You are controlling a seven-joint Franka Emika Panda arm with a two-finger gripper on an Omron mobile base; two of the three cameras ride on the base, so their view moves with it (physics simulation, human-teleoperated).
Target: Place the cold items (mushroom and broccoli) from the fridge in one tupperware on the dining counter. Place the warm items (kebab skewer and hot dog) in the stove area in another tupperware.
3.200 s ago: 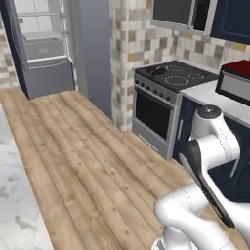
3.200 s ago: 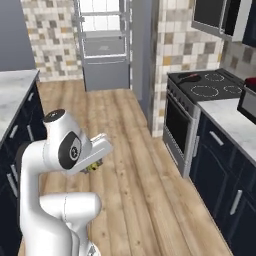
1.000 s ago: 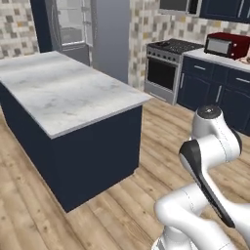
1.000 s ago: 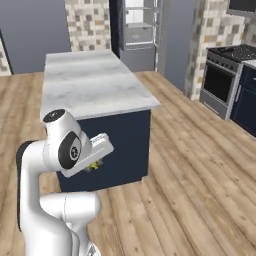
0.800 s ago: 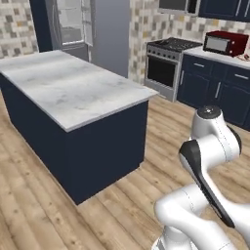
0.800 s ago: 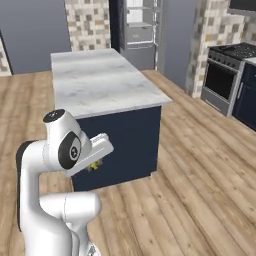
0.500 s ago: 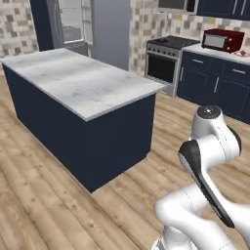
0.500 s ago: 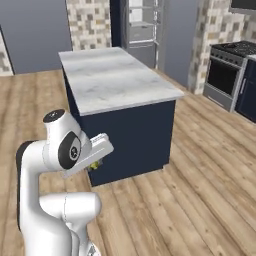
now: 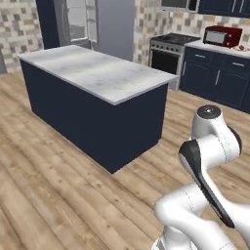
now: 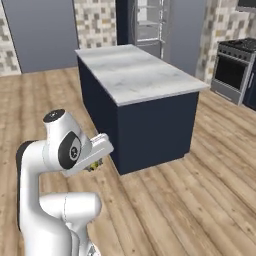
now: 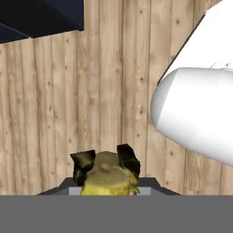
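The kebab skewer, yellowish-green and dark brown, sat pinched between the two dark fingertips (image 11: pixel 129 160) of the gripper (image 11: pixel 106 164), which was closed narrowly around it above the plank floor (image 11: pixel 68 113) in the hand view. The right base view caught just a yellowish speck of it under the folded arm. Beyond stood the marble-topped island counter (image 10: pixel 135 70), with the fridge (image 10: pixel 148 22) far behind and the stove (image 9: pixel 173 46) far right.

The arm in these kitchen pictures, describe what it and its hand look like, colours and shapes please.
The arm is glossy white, built of thick rounded segments, with dark grey bands and round dark caps at the joints. A long black strip runs along one link in the left base view. The hand ends in two small, dark, blocky finger tips. No cables are visible, but a small white printed emblem shows on the round dark wrist cap.
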